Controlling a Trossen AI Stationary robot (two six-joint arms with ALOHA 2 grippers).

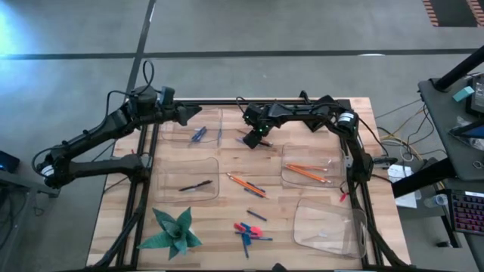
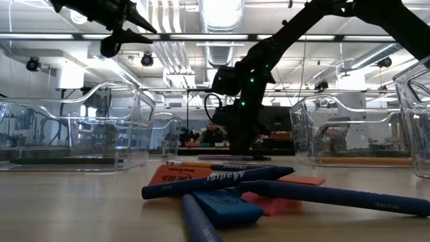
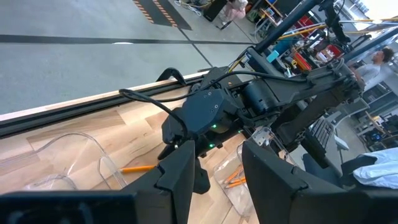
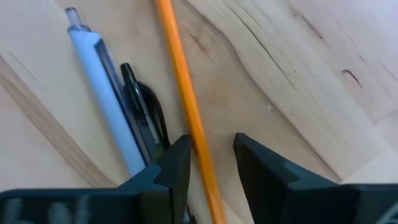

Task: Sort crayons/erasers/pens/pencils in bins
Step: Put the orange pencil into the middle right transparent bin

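An orange pencil (image 4: 180,74) lies flat on the wood at the table's far middle, beside a pale blue pen (image 4: 99,81) and a black pen (image 4: 140,106). My right gripper (image 4: 211,149) points steeply down over it, open, one finger on each side of the pencil (image 3: 137,168). My left gripper (image 1: 198,113) hangs open and empty above the far-left bin (image 1: 189,134). More pencils lie in the right bin (image 1: 310,171) and loose at mid-table (image 1: 246,183). Erasers and blue sticks lie in a pile (image 1: 248,230) near the front edge. My right gripper stands astride the orange pencil's shaft (image 4: 198,146) from above, fingers across it. One finger (image 4: 177,163) is close against the shaft, and a gap shows on the other side. Whether that finger touches the pencil I cannot tell. The pencil lies flat on the table.
A left middle bin (image 1: 185,181) holds a black pen. A near right bin (image 1: 329,223) holds nothing. A green folded paper shape (image 1: 174,230) sits at the near left. Black frame rails run along the table's left, right and far sides.
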